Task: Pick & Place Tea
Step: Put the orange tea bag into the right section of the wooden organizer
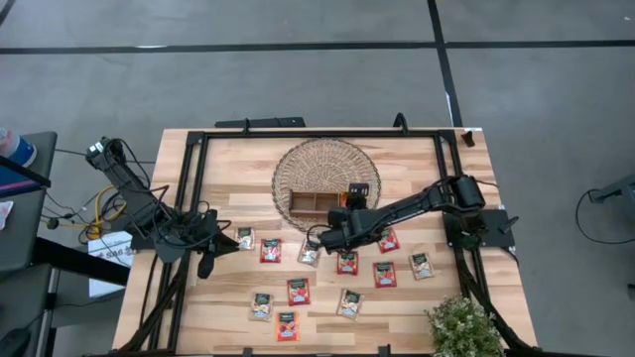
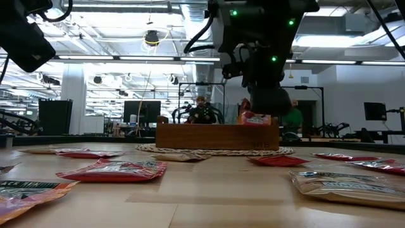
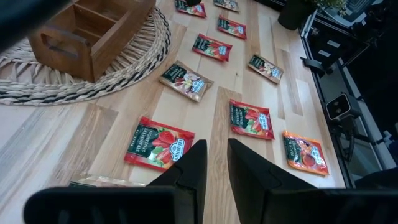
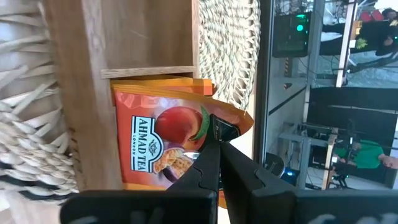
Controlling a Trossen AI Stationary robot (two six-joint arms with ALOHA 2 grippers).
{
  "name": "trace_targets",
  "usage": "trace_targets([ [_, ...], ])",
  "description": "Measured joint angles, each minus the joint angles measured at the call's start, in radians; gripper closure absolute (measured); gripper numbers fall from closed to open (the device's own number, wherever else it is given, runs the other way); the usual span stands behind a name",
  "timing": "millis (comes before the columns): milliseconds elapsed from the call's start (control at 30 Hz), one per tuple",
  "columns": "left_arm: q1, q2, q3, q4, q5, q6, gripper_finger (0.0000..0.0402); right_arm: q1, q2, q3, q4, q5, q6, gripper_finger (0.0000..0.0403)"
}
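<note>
**Right hand holds an orange sachet at the tray**

The right hand (image 4: 214, 149) is clamped on an orange tea sachet (image 4: 168, 140), its two fingers pinched together on the packet's edge. In the high view that hand (image 1: 355, 194) sits over the right end of the wooden tray (image 1: 316, 202), which rests on the round wicker mat (image 1: 326, 178). The right wrist view shows the sachet lying against the tray's end compartment, partly across the wooden wall and partly over the wicker beyond it. From the low view the packet (image 2: 255, 118) pokes up above the tray's right end (image 2: 215, 135), under the dark arm.

The left hand (image 3: 214, 165) hangs near the left edge of the tabletop (image 1: 417, 297), its fingers slightly parted with nothing between them; a red sachet (image 3: 159, 143) lies flat just ahead of it.

The other sachets are spread flat across the front half of the tabletop, red ones (image 1: 299, 291), pale ones with green tops (image 1: 348, 302) and another orange one (image 1: 286, 324), all apart from each other.
</note>
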Motion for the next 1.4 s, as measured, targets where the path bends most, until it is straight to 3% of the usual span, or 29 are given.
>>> trace_targets([
  [800, 0.000, 0.000, 0.000, 0.010, 0.000, 0.005, 0.0346, -0.001, 0.000, 0.000, 0.023, -0.082, 0.002, 0.0401],
  [1400, 0.000, 0.000, 0.000, 0.010, 0.000, 0.022, 0.0346, -0.005, 0.000, 0.043, -0.031, -0.093, -0.024, 0.0300],
])
